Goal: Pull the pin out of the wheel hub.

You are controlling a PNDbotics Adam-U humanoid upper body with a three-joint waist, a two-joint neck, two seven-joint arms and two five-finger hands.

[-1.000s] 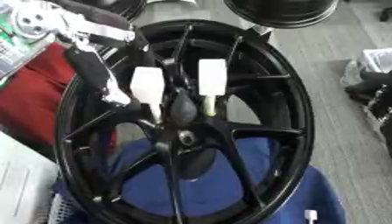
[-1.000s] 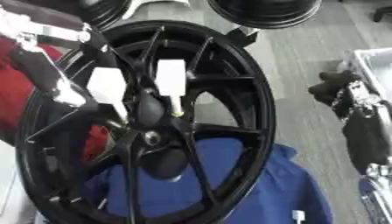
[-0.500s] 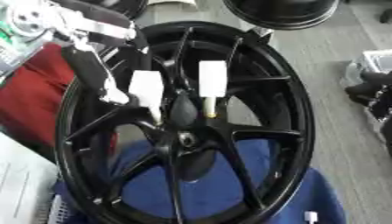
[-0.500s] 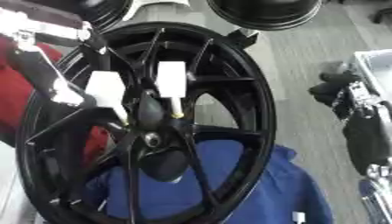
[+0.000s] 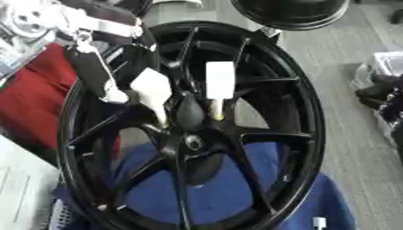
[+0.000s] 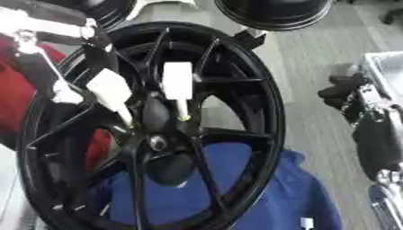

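A black spoked wheel hub (image 5: 303, 134) stands tilted on a blue cloth. Two pins with white block handles stick into it above the centre bore (image 5: 193, 143). The left pin (image 5: 152, 88) is tilted, its top leaning left. The right pin (image 5: 220, 80) stands upright on a thin yellowish shaft. My left hand (image 5: 98, 74) comes in from the upper left; a dark finger with a pale tip lies against the left pin's handle, pinching it. My right hand (image 6: 350, 90) hangs idle at the right edge, fingers relaxed, apart from the wheel.
A red cloth (image 5: 31, 103) lies left of the wheel and the blue cloth (image 5: 220, 197) spreads under it. Another black wheel (image 5: 291, 11) stands at the top. A white panel (image 5: 20, 188) sits at lower left. Grey floor runs along the right.
The left pin's white handle, already tilted, has turned about its shaft, and my left hand has shifted slightly with it. The right pin and the wheel have not moved.
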